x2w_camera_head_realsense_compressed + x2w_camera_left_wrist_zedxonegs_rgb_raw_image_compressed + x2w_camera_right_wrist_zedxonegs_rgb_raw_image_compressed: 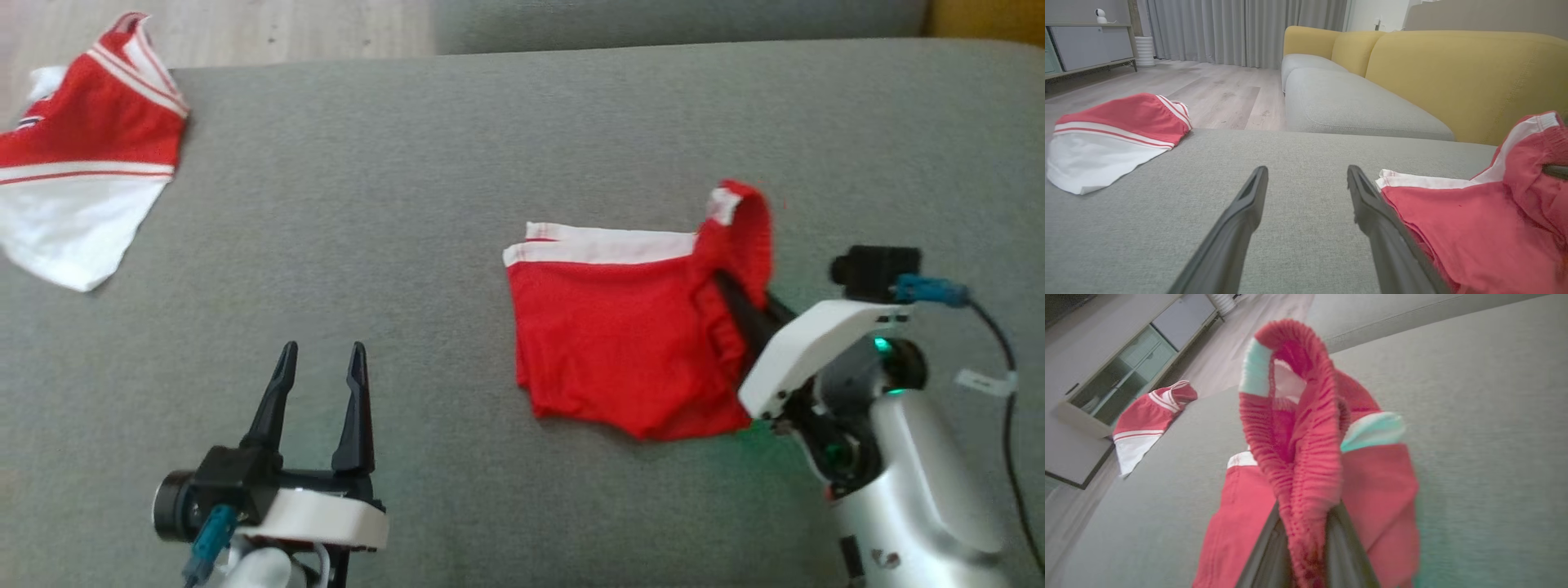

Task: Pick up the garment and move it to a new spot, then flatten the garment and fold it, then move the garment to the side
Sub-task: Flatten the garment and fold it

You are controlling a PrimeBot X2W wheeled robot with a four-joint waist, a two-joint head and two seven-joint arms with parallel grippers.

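The red shorts [620,351] lie right of the middle of the grey cushion [408,204], well back from its far edge. A wide bare stretch of cushion separates them from a red-and-white garment [82,163] that drapes over the far left corner.

The shorts' long side runs left to right in the head view, with the white-trimmed edge toward the far side. The right end is lifted off the cushion and curls up into a loop.

The right gripper [727,294] comes in from the robot's right, its fingers pinched together on that raised end. The right wrist view shows the pinched part is the ribbed elastic waistband [1298,428], squeezed between the two dark fingers [1265,555]; the head view hides the fingertips in the cloth.

The left gripper [322,351] hovers over bare cushion at the near left, fingers spread apart and holding nothing. Its own view puts the near edge of the shorts just beside its right finger [1372,212], and shows a yellow sofa back [1453,73] and wooden floor [1216,90] beyond the cushion.
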